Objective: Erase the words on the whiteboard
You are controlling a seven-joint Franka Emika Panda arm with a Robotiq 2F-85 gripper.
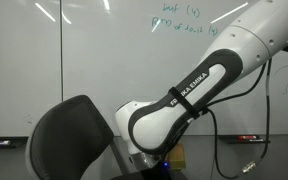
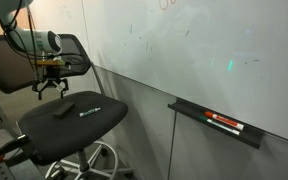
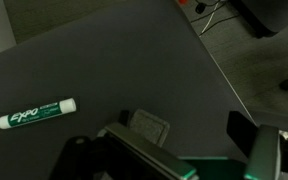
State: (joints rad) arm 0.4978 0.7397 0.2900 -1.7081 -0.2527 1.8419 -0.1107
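In an exterior view your gripper [image 2: 51, 86] hangs at the left over the chair [image 2: 84, 128], fingers apart and holding nothing. A dark block [image 2: 62, 108], likely an eraser, lies on the seat just below the fingers and slightly to their right, near a marker [image 3: 29, 115]. The board [image 2: 184, 70] fills the right. The words [image 1: 189, 11] sit at upper centre, in horizontal lines well above the gripper. Judgement: take the block first.
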